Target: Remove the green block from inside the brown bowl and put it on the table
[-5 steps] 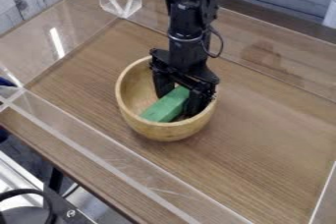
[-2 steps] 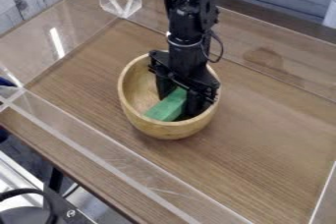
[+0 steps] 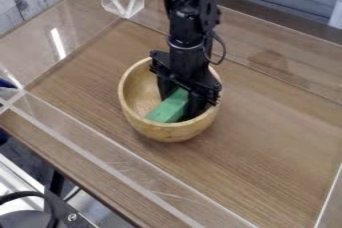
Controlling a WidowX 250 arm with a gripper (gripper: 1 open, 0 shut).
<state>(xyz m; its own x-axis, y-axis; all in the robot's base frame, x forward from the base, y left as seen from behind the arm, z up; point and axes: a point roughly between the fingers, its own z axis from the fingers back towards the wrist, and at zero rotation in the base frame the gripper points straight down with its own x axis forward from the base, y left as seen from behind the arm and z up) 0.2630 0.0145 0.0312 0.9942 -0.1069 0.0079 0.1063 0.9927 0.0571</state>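
Reaching straight down into the bowl (image 3: 134, 112) with my gripper (image 3: 185, 94) clenched on the block (image 3: 171, 108), which sits tilted against the inner wall, so lifting it should clear the rim before I set it on the table (image 3: 267, 162).

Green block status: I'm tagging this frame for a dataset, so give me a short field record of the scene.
green block: inside the bowl, tilted, one end under the end effector
brown bowl: upright on the table, near its middle
end effector: pointing down into the bowl, shut on the green block
table: wood grain, clear low walls around it
task step: block not yet lifted out
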